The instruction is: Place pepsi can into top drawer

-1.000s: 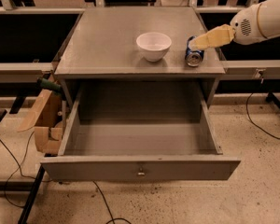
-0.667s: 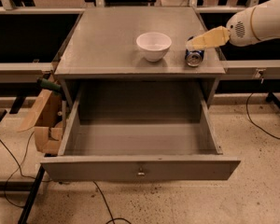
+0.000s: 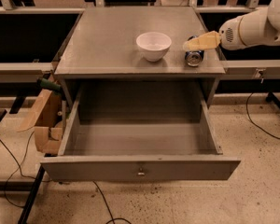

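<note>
The pepsi can lies on its side on the grey cabinet top, near its front right corner, with a silver end facing the camera. My gripper, tan-tipped on a white arm coming in from the right, hovers just above the can, pointing left. The top drawer is pulled fully out below the cabinet top and is empty inside; its small metal pull shows at the centre of the front panel.
A white bowl stands upright on the cabinet top, left of the can. A torn cardboard box leans against the drawer's left side. Cables run across the speckled floor on both sides.
My gripper has moved a little left and slightly down, so it now sits over the can. The can, the bowl and the drawer have not moved.
</note>
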